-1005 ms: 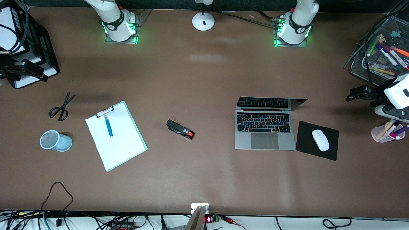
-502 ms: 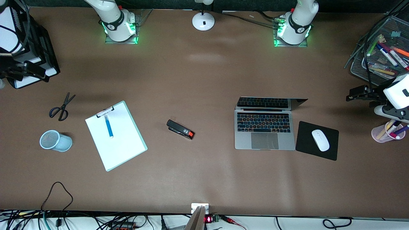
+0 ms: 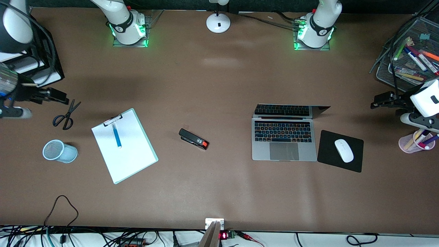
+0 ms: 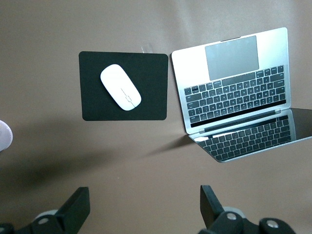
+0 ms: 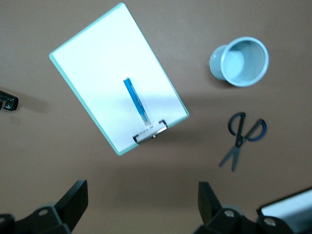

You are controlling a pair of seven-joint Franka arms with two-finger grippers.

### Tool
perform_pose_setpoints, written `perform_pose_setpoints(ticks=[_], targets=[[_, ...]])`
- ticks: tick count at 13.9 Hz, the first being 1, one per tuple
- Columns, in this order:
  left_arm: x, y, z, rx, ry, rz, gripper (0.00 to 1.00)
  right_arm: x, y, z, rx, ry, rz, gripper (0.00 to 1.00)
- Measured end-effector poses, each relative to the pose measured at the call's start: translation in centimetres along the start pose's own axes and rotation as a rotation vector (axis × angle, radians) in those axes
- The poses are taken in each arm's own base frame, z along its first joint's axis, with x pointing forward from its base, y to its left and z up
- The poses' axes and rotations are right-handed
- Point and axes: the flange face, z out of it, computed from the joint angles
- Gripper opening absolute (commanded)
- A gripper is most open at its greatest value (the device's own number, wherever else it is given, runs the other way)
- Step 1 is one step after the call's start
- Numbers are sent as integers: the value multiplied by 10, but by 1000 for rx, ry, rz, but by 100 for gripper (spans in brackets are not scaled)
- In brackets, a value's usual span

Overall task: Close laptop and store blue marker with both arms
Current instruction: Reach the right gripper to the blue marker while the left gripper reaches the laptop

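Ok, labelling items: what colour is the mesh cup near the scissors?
Pale blue round mesh cup, lying tipped on its side; clearest in the right wrist view.

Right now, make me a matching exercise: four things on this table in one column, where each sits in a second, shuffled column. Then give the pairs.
Things:
1. blue marker
2. white mouse
3. scissors
4. stapler

Places:
A. on the black mouse pad
B. on bare table between clipboard and laptop
C. on the clipboard's paper
D. farther from the front camera than the mesh cup

Pairs: 1-C, 2-A, 3-D, 4-B
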Motion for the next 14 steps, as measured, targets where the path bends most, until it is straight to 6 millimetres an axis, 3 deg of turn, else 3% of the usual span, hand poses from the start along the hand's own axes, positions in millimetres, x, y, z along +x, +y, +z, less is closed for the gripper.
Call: perform_pose_setpoints(ticks=[3,5,6,7,8,10,14], targets=[[0,0,0,0,1,1,100,24,-29,34,-9,19,-47,100],[1,3,-2,1,4,6,100,41,-40,67,-14,20,-67,100],[3,6,-5,3,10,12,83,49,-42,87,-17,15,-71,100],[5,10,-8,6,17,19,48,56,-43,107,-20,8,-74,100],[6,14,-11,7,21,26,27,63,-44,125,-22,1,-80,100],[8,25,-13,3,5,45,0,71,-50,147,-27,6,-108,100],[10,40,-17,2,-8,70,0,83,-61,180,-43,33,-177,100]])
